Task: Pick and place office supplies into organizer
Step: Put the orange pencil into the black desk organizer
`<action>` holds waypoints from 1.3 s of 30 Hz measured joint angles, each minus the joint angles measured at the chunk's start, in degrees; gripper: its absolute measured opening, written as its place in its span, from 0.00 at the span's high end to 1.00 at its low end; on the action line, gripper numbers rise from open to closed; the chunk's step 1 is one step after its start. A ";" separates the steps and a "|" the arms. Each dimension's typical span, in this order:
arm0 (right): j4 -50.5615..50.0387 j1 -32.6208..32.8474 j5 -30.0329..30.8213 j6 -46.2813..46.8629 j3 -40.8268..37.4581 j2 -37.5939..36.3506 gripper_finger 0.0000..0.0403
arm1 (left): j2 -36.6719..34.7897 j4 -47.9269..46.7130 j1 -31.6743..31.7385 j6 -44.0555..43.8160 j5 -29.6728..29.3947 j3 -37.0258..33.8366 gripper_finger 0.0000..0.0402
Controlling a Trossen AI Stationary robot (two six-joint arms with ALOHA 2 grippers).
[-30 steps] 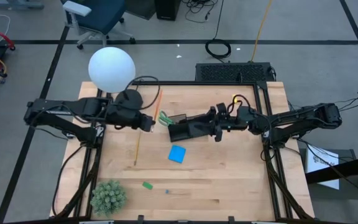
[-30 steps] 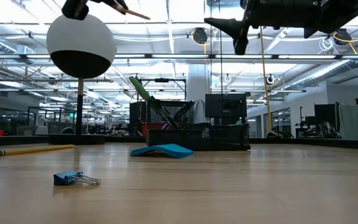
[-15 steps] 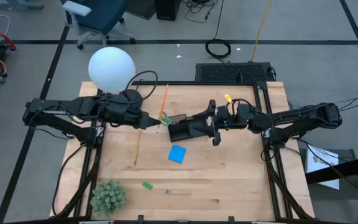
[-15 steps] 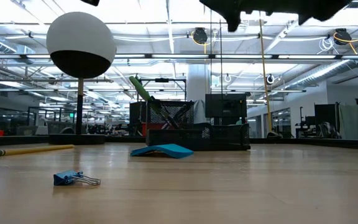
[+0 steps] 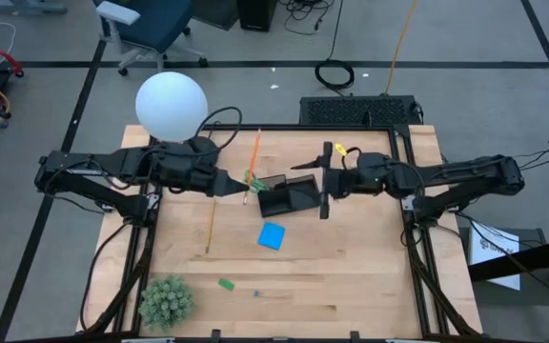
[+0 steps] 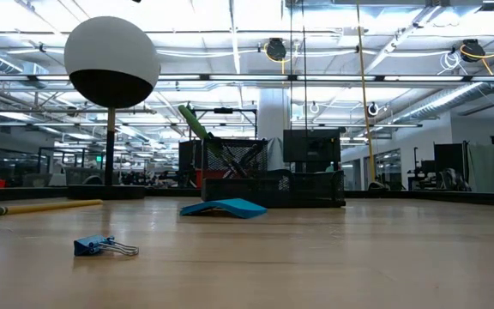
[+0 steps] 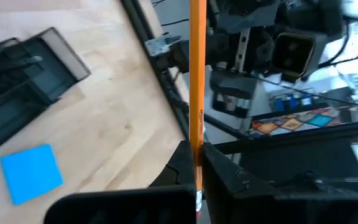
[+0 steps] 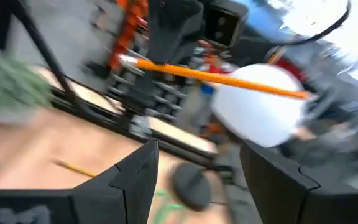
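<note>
My left gripper (image 5: 233,189) is shut on an orange pencil (image 5: 252,164) high above the table, left of the black organizer (image 5: 291,197). Green-handled scissors (image 5: 252,178) stick up from the organizer's left end. My right gripper (image 5: 324,181) stands open in the air at the organizer's right end, holding nothing. A second pencil (image 5: 210,224), a blue note pad (image 5: 272,235), a green eraser (image 5: 226,283) and a tiny blue piece (image 5: 257,292) lie on the table. Neither gripper shows in the low view. My left gripper pinches the pencil between its two fingers (image 7: 219,171) near its eraser end (image 7: 196,140). The fingers come from the table's left, tipped slightly down, and lie across the pencil. The pencil is lifted clear, its long free end (image 5: 256,138) pointing toward the far edge.
A white globe lamp (image 5: 171,105) on a round black base (image 5: 198,150) stands at the far left, close to my left arm. A fuzzy green plant ball (image 5: 166,302) sits at the near left corner. A blue binder clip (image 6: 101,246) lies near the front edge.
My right gripper has risen from over the organizer, rolled about its own axis, and left the low view, staying open. My left gripper has tipped upward and risen a little, keeping hold; the pencil has swung with it, its free end now farther toward the far edge.
</note>
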 joint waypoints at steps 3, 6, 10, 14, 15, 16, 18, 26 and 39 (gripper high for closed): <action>0.06 2.57 7.86 -10.74 0.77 0.00 0.46 | 0.00 2.77 0.00 -0.99 0.70 0.00 1.00; 1.30 5.34 15.07 -22.89 0.83 0.01 0.46 | 0.00 5.27 0.00 -1.75 1.47 0.00 1.00; 2.56 7.77 21.22 -35.18 0.90 0.56 0.46 | 0.02 7.03 0.00 -2.79 1.59 0.00 1.00; 4.00 8.77 21.47 -42.86 0.90 0.97 0.46 | 0.05 7.36 0.00 -3.96 2.24 0.00 1.00; 4.54 8.89 21.49 -44.80 0.90 1.19 0.46 | 0.26 7.40 0.00 -4.15 2.95 0.00 1.00; 5.04 8.94 21.46 -46.83 0.90 1.44 0.46 | 0.59 7.68 0.00 -4.53 3.46 0.00 1.00; 6.64 9.18 21.45 -51.38 0.88 2.17 0.46 | 1.20 7.89 0.00 -5.18 4.46 0.00 1.00; 14.96 10.01 21.00 -58.68 0.88 5.52 0.46 | 5.41 16.83 0.00 -7.52 8.78 0.00 1.00; 17.60 11.25 19.48 -59.17 0.88 7.08 0.46 | 10.63 24.09 0.01 -10.17 11.60 -0.04 1.00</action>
